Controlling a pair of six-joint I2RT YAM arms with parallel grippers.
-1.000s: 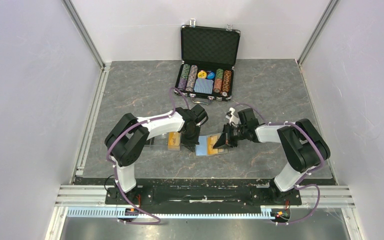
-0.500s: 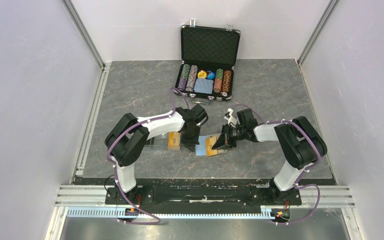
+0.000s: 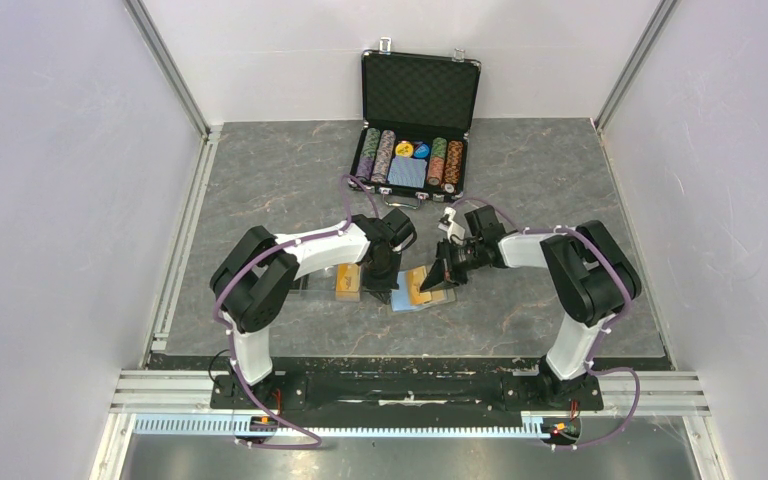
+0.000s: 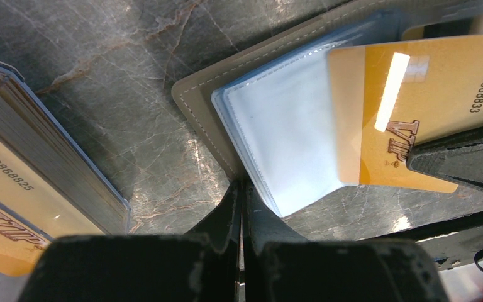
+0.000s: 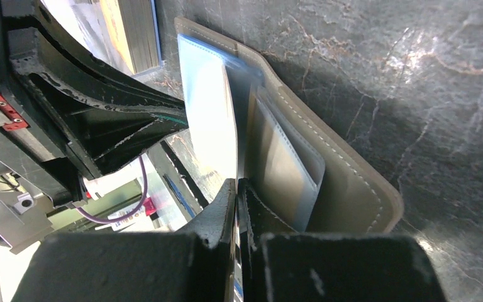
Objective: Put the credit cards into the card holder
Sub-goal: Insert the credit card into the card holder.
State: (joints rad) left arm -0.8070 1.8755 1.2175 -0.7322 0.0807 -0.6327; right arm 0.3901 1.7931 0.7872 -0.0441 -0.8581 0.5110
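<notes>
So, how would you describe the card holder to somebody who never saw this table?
From the black poker chip case at the table's far edge, look nearer. The card holder lies open between the left gripper and the right gripper. Unlike the orange card stack beside it, it is khaki-grey outside with pale blue sleeves inside.

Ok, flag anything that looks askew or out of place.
Only the orange card: it sits at an angle to the wallet's clear sleeve, mostly sticking out, pinched by the shut right hand. Nothing looks spilled or damaged.
</notes>
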